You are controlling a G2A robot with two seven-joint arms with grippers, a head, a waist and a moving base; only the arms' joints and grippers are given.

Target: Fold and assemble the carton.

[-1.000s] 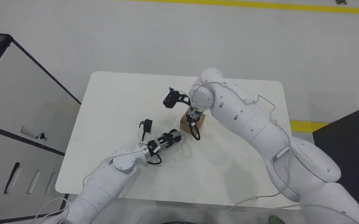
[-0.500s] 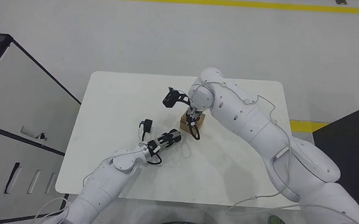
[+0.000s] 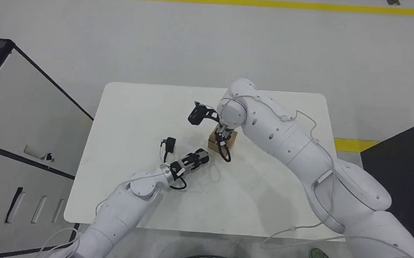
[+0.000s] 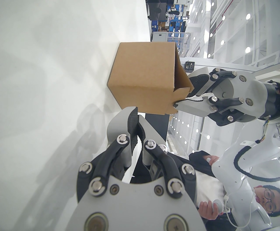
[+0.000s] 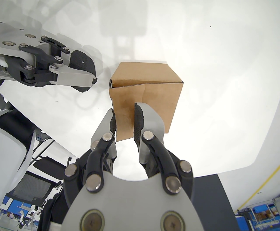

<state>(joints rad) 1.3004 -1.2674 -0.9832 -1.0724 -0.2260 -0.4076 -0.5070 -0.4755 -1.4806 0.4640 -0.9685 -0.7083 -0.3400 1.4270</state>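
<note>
A: Status, pls?

B: I see carton [image 5: 144, 98] mid tabletop [image 3: 274, 196]. R claw [image 5: 125, 118] straddles its top flap. L claw [image 4: 136, 122] closed, empty, just beside.

A: Risks?

B: Unbraced box may tip/skid if I pull, and a thin pinch may slip.

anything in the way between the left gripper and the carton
Nothing visible. Only bare table lies between the shut left gripper and the carton, and the two are apart. The right gripper has its fingers either side of a flap at the carton's top, away from that gap.
</note>
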